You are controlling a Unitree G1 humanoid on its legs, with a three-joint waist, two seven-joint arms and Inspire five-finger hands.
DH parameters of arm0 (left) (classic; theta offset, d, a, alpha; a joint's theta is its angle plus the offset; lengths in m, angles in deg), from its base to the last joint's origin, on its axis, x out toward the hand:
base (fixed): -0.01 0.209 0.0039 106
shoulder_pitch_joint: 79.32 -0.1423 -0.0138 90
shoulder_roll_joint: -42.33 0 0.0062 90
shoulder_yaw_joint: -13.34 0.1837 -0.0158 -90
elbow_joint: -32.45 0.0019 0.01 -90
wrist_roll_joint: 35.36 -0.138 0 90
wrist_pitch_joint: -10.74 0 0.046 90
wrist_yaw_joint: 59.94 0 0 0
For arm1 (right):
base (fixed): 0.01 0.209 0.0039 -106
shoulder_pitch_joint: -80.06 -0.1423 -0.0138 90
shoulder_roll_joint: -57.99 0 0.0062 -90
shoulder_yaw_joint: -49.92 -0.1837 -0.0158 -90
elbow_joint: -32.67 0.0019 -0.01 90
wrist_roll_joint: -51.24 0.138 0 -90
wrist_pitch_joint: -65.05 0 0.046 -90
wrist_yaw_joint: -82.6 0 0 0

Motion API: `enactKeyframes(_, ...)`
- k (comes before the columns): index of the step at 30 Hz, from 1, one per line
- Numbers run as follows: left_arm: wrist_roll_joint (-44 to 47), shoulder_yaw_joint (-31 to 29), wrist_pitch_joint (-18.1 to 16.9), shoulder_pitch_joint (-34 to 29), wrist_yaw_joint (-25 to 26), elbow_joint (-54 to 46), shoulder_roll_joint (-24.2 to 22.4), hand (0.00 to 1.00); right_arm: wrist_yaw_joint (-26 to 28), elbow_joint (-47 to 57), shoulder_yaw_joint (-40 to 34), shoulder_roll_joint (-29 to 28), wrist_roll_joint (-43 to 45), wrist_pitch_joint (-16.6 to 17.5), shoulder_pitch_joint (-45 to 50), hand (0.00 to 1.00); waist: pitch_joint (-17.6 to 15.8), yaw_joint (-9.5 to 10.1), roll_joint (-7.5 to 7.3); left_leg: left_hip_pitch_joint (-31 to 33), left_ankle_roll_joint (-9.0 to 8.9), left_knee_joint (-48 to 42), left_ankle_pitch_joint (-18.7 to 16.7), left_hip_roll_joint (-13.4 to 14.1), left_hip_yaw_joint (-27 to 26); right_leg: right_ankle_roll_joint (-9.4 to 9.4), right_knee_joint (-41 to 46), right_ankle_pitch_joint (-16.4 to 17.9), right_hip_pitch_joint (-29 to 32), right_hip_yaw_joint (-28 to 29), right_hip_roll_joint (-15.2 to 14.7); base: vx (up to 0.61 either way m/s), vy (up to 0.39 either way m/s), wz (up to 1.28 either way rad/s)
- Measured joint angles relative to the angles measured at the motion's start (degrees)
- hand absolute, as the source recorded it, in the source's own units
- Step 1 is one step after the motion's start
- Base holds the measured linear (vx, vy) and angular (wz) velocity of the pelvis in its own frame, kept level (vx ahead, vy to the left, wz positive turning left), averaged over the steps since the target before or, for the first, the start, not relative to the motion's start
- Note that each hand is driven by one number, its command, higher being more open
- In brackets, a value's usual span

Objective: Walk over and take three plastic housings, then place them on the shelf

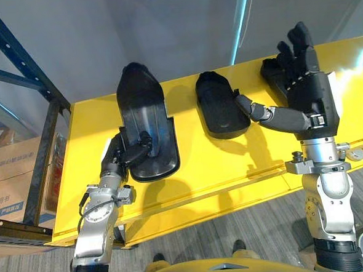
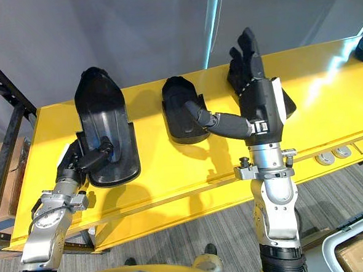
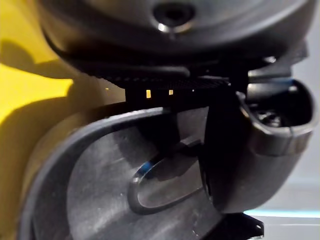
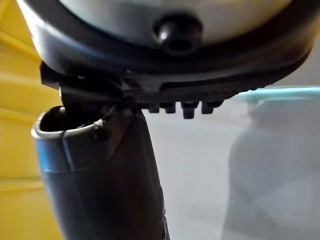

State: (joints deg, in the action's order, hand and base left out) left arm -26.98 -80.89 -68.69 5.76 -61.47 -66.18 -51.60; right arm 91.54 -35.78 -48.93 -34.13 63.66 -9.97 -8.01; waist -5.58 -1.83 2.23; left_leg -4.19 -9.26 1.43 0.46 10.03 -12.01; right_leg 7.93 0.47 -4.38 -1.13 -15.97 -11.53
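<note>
Three black plastic housings are in a row, two lying on a yellow shelf surface and the left one held above it in my left hand. The long left housing has my left hand at its near left edge: the thumb lies curled on its inner face and the fingers reach under the rim. In the left wrist view the thumb presses onto that housing. The shorter middle housing lies free. My right hand is raised with straight fingers, its thumb reaching toward the middle housing. The right housing is mostly hidden behind that hand.
A dark blue rack upright stands at the left, with cardboard boxes beneath it. A grey wall runs behind the yellow surface. Round metal fittings sit at its front right edge. Another box is on the floor at the lower right.
</note>
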Motion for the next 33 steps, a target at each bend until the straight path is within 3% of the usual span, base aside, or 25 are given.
enactKeyframes(8, -1.02, -0.33, 4.1, 5.29, -1.02, 3.93, 1.82, 0.0, 2.0, -0.13, 2.37, 2.0, 2.08, -2.2, -0.33, 1.0, -0.01, -0.07, -0.01, -0.36, 0.21, 0.96, 0.57, -0.36, 0.14, 0.0, 0.04, 0.01, -0.04, 0.07, -0.2, 0.0, 0.001, 0.0)
enactKeyframes(9, -0.96, -0.56, 5.01, 5.74, -1.23, 4.35, 1.82, 1.0, 2.2, -0.29, 3.07, 2.04, 2.08, -2.27, -0.51, 1.0, -0.01, -0.08, 0.0, -0.36, 0.21, 1.0, 0.66, -0.36, 0.22, 0.0, 0.04, 0.01, -0.04, 0.05, -0.19, 0.0, 0.0, 0.0)
enactKeyframes(18, -1.06, -0.51, 5.38, 10.38, -1.1, 9.03, 2.12, 1.0, 2.98, -0.77, 5.95, 2.05, 2.16, -3.59, -0.74, 1.0, -0.05, -0.12, -0.1, -1.27, 0.26, 3.37, 2.26, -0.44, 0.71, 0.0, 0.16, 0.03, -0.36, -0.77, -0.15, -0.01, 0.0, 0.04)
enactKeyframes(33, -7.34, -0.19, 4.78, 11.64, 11.31, 10.86, 1.98, 1.0, 2.85, -0.82, 6.26, 1.54, 2.65, -3.57, -0.93, 1.0, -0.8, -0.41, -1.39, -2.35, 0.24, 3.55, 2.4, -0.37, 0.31, -0.01, 0.11, 0.08, -0.96, 0.07, 0.06, 0.0, -0.001, -0.02)
